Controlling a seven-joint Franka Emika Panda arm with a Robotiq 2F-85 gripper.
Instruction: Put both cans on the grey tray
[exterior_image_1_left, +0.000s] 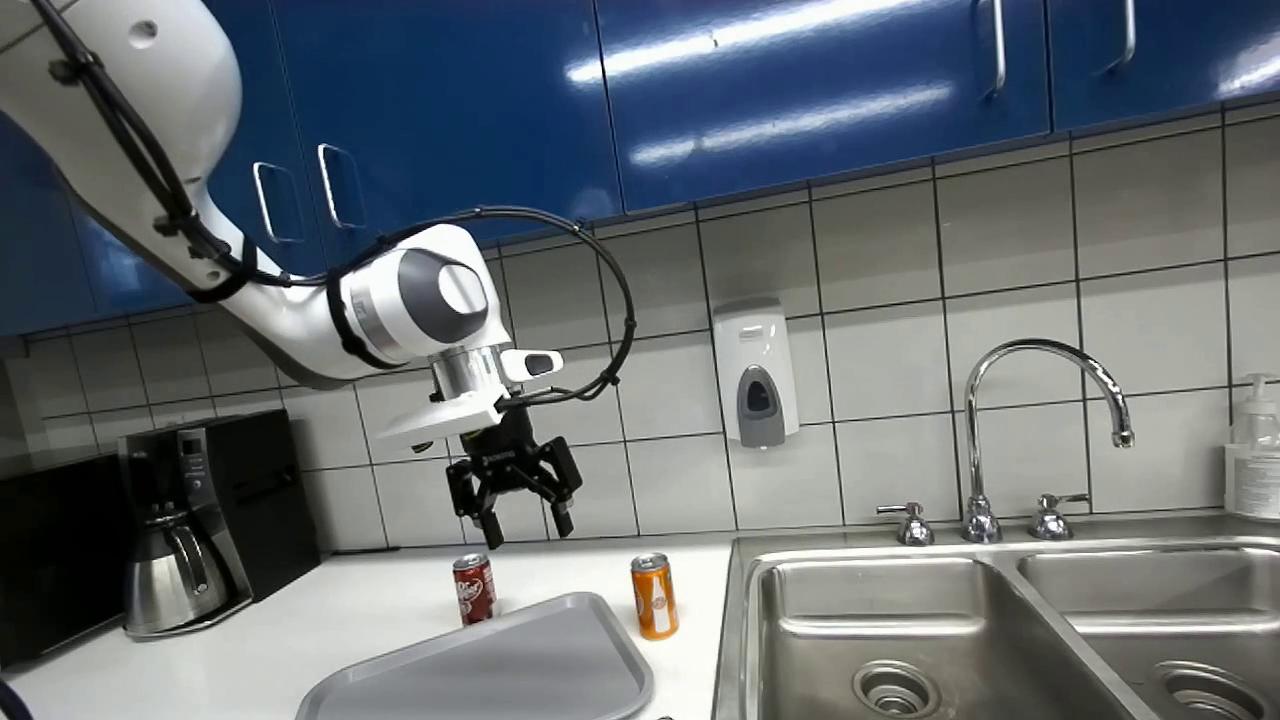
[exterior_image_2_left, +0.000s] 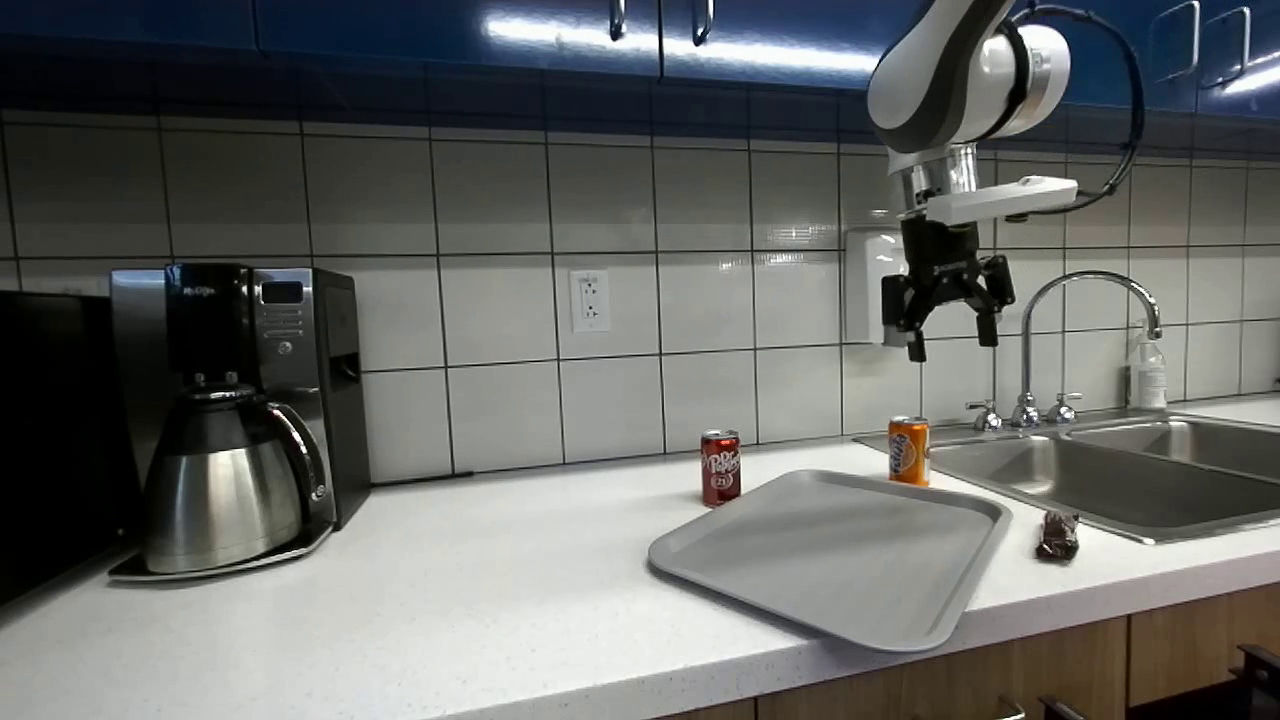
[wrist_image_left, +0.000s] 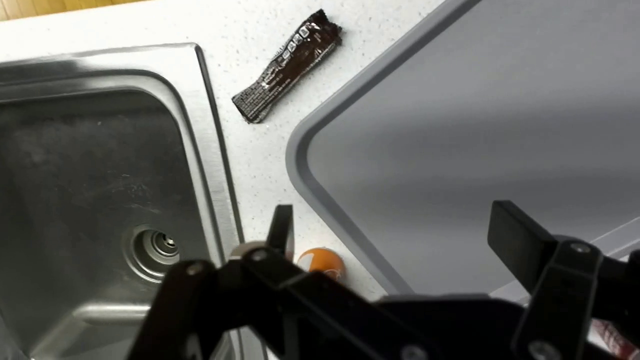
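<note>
Gripper (exterior_image_2_left: 951, 341), its 2 jaws spread wide with nothing held, is suspended above the counter (exterior_image_2_left: 480, 590), on which the red can (exterior_image_2_left: 720, 468) and the orange can (exterior_image_2_left: 909, 452) are seen upright outside the grey tray (exterior_image_2_left: 850, 550), the red just beside its rim, the orange between tray and steel sink (exterior_image_2_left: 1090, 482).

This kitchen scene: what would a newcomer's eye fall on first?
Probably the white arm, stretched in front of the blue cabinets, its open, empty jaws hanging above the counter. Next comes the wide grey tray on that counter, with a red can and an orange can standing beside it. The steel double sink follows, on the orange can's side.
</note>
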